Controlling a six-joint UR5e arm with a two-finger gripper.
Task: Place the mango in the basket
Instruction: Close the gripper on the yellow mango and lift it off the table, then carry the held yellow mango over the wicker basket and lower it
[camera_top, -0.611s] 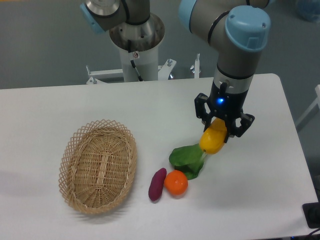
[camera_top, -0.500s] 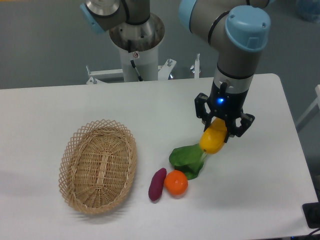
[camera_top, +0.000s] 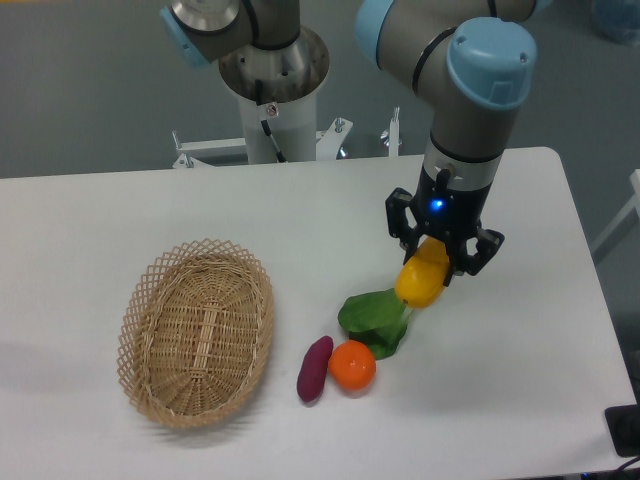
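Though pinched in claw (camera_top: 444, 262); smooth yellow-orange mango (camera_top: 422, 281)

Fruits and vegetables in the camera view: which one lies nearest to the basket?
The purple sweet potato, the small dark elongated one. It lies left of the round orange fruit, closest to the basket rim.

One fixed camera faces me from the front, high up, looking down across the whole table (camera_top: 120, 220) toward my base (camera_top: 272, 90).
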